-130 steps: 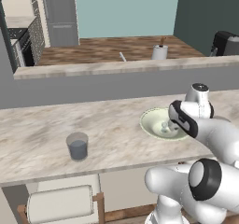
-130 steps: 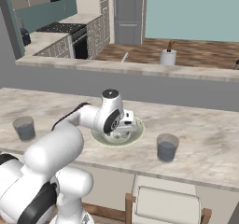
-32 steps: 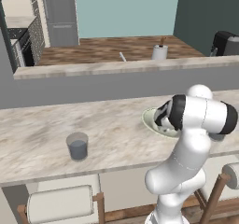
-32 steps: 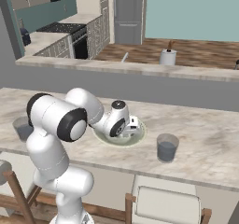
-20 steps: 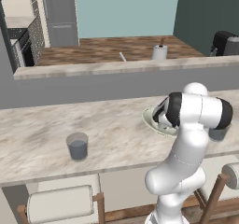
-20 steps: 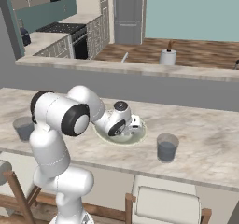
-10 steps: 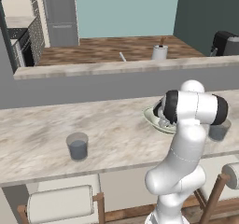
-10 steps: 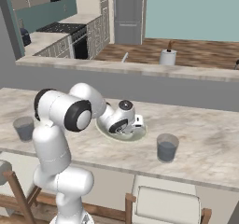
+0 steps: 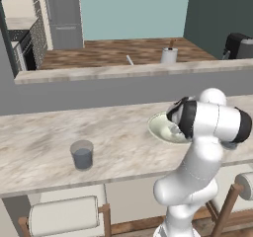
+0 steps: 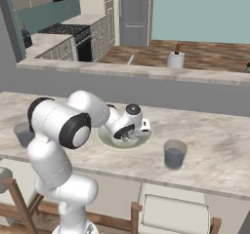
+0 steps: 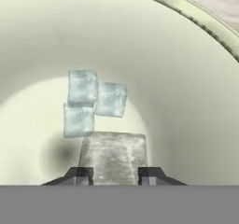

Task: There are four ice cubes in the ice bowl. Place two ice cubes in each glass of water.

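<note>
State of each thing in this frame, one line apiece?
gripper: down in the bowl, shut on one ice cube.
held ice cube: between the fingertips, low in the bowl.
other three ice cubes: clustered on the bowl floor.
ice bowl: upright on the counter.
two glasses of water: upright, no ice visible.

the arm folds forward and down, gripper fingers closed partway.

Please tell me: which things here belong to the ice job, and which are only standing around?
For the job: ice cubes, ice bowl, two glasses of water, gripper with jaws on one cube.

Standing around: white mug, stools, stove.
</note>
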You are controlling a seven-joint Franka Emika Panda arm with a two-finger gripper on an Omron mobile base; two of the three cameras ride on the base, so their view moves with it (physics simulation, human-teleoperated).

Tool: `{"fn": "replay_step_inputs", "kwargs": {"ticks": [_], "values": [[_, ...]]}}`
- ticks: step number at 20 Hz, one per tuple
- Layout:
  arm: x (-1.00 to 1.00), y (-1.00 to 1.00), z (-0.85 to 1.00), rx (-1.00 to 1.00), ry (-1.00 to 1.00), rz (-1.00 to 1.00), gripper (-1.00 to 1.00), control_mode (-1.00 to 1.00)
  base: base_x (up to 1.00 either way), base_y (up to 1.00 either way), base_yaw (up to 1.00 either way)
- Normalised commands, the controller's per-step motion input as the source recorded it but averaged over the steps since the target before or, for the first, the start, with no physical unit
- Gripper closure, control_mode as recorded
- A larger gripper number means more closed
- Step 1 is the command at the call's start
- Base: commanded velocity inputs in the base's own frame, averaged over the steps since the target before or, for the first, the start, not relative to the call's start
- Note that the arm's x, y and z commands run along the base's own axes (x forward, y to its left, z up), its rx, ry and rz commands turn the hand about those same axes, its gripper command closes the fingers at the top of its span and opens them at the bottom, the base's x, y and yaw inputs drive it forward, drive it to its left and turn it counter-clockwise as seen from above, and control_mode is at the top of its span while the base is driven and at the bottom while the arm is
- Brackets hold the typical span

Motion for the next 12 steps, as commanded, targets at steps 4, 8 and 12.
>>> {"fn": "replay_step_inputs", "kwargs": {"ticks": [4, 8, 12], "values": [[-0.35, 0.10, 0.79, 0.00, 0.00, 0.10, 1.00, -1.00, 0.00, 0.00, 0.00], [-0.29, 0.13, 0.94, 0.00, 0.02, 0.06, 1.00, -1.00, 0.00, 0.00, 0.00], [-0.21, 0.10, 0.86, 0.00, 0.21, 0.04, 1.00, -1.00, 0.00, 0.00, 0.00]]}}
